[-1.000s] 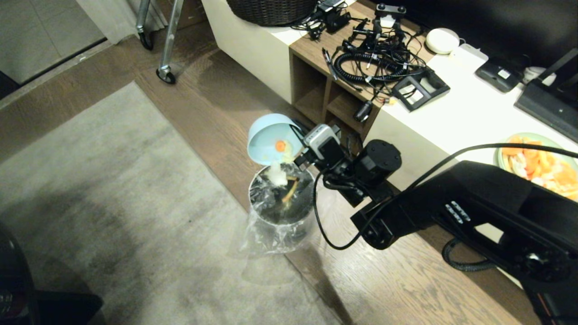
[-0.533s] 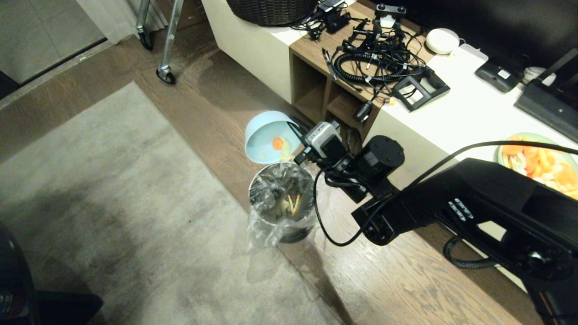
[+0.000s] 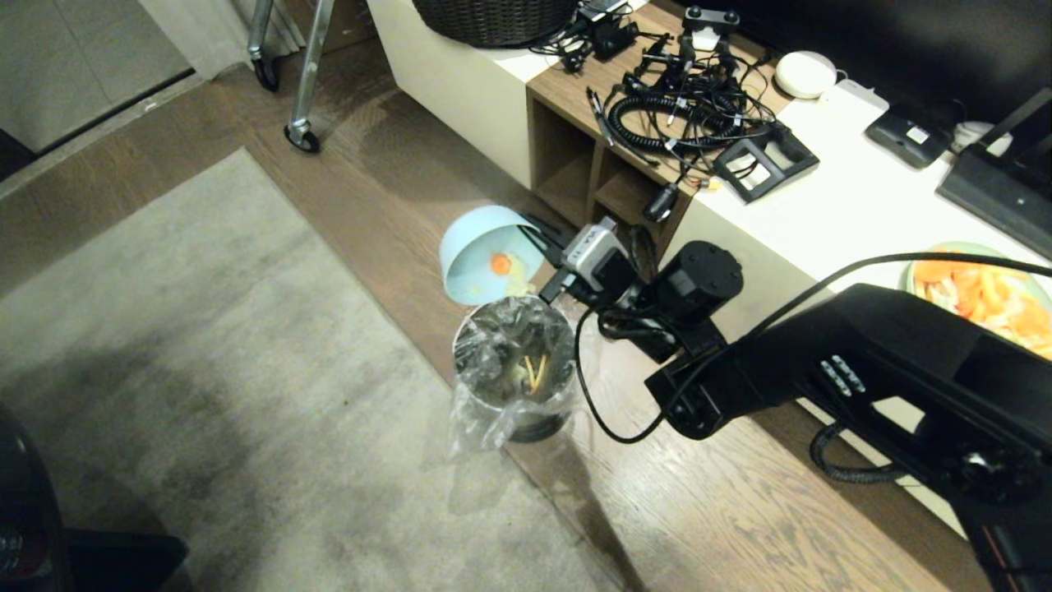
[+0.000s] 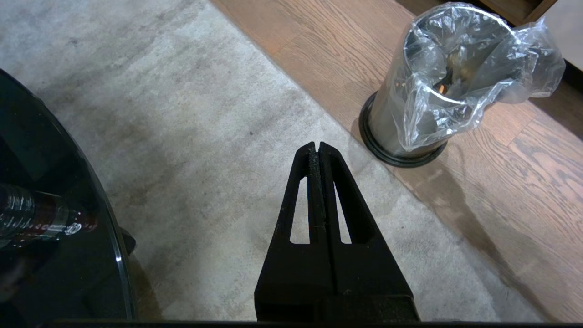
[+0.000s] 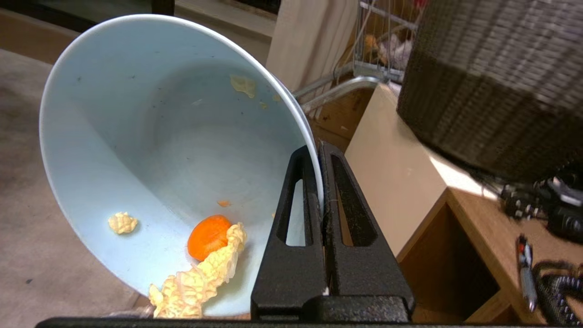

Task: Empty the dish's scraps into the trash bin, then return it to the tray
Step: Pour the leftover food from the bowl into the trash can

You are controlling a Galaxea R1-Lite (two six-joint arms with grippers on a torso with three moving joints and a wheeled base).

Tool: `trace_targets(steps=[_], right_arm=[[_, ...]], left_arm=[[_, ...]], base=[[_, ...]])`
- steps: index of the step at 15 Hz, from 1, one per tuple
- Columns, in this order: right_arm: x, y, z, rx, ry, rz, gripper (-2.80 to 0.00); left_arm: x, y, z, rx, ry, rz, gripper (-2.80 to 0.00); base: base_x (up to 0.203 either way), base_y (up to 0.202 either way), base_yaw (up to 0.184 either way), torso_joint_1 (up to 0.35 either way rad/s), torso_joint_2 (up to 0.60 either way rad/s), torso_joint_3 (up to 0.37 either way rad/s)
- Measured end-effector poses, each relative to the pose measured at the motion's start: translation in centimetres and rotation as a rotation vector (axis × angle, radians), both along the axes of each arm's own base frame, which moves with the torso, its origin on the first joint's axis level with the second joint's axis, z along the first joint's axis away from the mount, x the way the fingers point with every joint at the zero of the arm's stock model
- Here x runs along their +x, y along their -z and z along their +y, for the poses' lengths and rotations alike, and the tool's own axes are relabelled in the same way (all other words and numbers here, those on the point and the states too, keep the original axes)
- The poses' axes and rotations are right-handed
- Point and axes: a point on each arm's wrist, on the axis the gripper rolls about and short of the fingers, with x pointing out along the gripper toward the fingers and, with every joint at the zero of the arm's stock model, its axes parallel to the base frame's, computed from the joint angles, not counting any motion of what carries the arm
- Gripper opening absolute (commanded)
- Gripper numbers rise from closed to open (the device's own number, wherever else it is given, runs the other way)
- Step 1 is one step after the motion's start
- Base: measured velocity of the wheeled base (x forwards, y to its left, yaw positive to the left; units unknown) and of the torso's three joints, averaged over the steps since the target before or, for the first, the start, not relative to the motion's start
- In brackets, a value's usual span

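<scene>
The dish (image 3: 485,255), a pale blue bowl, hangs tipped on its side just above the far rim of the trash bin (image 3: 514,362). My right gripper (image 3: 542,284) is shut on the dish's rim. From the right wrist, the rim of the dish (image 5: 159,136) sits pinched in the right gripper (image 5: 319,148), and scraps cling inside: an orange piece (image 5: 208,236) and pale yellow bits (image 5: 196,282). Orange sticks (image 3: 536,372) lie in the lined bin. My left gripper (image 4: 315,146) is shut and empty over the rug, near the trash bin (image 4: 437,91). The tray is out of view.
A low white and wood cabinet (image 3: 822,214) runs behind the bin, strewn with cables (image 3: 682,115). On it are a woven basket (image 3: 493,16) and a green plate of orange fruit (image 3: 978,300). A grey rug (image 3: 205,370) covers the floor to the left. A wheeled stand (image 3: 302,136) is further back.
Pale scraps that were dropping from the dish have landed in the bin. My right wrist has rolled, and the dish has shifted slightly left and up. The left arm is still.
</scene>
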Motion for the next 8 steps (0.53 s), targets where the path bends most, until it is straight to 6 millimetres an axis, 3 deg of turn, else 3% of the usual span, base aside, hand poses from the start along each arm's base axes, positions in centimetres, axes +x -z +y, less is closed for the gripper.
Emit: trace_targets(steps=[8], right_arm=[[0.3,-0.89,-0.06,0.001,-0.05,-0.043,-2.8]], left_arm=[[0.0,0.0,0.0,0.001,0.0,0.0,-2.8]], base=[[0.0,0.0,0.0,0.0,0.0,0.0]])
